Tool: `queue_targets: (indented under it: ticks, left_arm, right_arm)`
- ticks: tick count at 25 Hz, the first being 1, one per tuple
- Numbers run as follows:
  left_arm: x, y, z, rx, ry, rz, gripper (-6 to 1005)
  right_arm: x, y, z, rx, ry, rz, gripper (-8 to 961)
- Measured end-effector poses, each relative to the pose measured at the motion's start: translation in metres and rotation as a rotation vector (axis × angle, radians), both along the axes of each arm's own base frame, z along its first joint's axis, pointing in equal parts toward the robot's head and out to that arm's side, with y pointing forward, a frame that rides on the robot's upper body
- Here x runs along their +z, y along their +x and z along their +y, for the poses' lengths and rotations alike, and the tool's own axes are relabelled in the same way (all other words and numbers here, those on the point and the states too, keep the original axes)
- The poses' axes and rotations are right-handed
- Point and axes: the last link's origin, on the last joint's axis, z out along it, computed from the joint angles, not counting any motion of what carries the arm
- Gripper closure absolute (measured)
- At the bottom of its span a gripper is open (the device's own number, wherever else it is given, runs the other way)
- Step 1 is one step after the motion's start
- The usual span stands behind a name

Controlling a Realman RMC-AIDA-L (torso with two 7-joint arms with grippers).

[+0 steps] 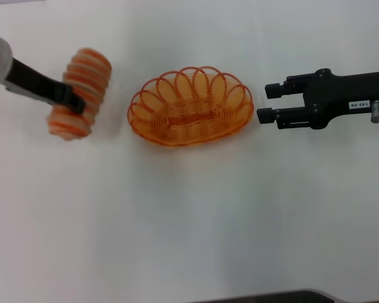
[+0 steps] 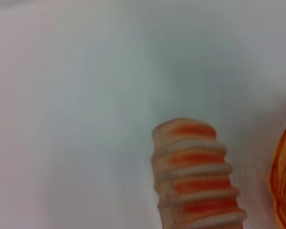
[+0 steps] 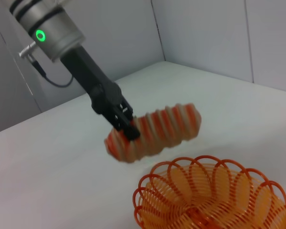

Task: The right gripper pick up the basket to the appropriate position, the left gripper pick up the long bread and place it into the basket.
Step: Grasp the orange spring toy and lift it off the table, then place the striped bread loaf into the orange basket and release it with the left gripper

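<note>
Now your left gripper (image 1: 72, 101) is clamped on the long bread (image 1: 81, 93), lifted beside the basket (image 1: 191, 106), ready to drop in; your right gripper (image 1: 270, 103) waits spread apart, just clear.

Pretty blurry, but the bread (image 2: 196, 179) fills the close foreground over the white table (image 2: 76, 105), and a sliver of what looks like the basket (image 2: 285, 181) sits just beside it.
</note>
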Motion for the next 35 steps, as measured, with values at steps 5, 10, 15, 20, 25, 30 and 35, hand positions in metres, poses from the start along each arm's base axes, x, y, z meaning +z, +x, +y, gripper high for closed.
queue_targets:
  ticks: [5,10,15,20,25,30,35]
  left_arm:
    - [0.02,0.021,0.009,-0.114,0.029,-0.002,583]
    - [-0.01,0.062,0.012,-0.374,-0.124,-0.04,632]
    - [-0.039,0.079,0.016,-0.428,-0.241,-0.021,655]
    - [-0.072,0.09,0.014,-0.478,-0.343,0.006,656]
    - [-0.088,0.097,0.009,-0.555,-0.388,0.015,548]
    - [-0.087,0.095,0.012,-0.55,-0.351,-0.02,355]
    - [-0.069,0.091,0.015,-0.532,-0.249,-0.14,143]
  right_arm:
    - [0.001,0.001,0.0,-0.003,0.004,0.002,303]
    - [0.004,0.003,0.0,-0.02,0.023,0.021,303]
    - [0.006,0.008,-0.003,-0.046,0.033,0.032,302]
    - [0.004,0.01,-0.005,-0.054,0.037,0.033,302]
    - [0.004,0.009,-0.004,-0.053,0.038,0.034,303]
    - [0.002,0.008,-0.004,-0.05,0.036,0.037,303]
    - [0.002,0.006,-0.002,-0.052,0.043,0.045,302]
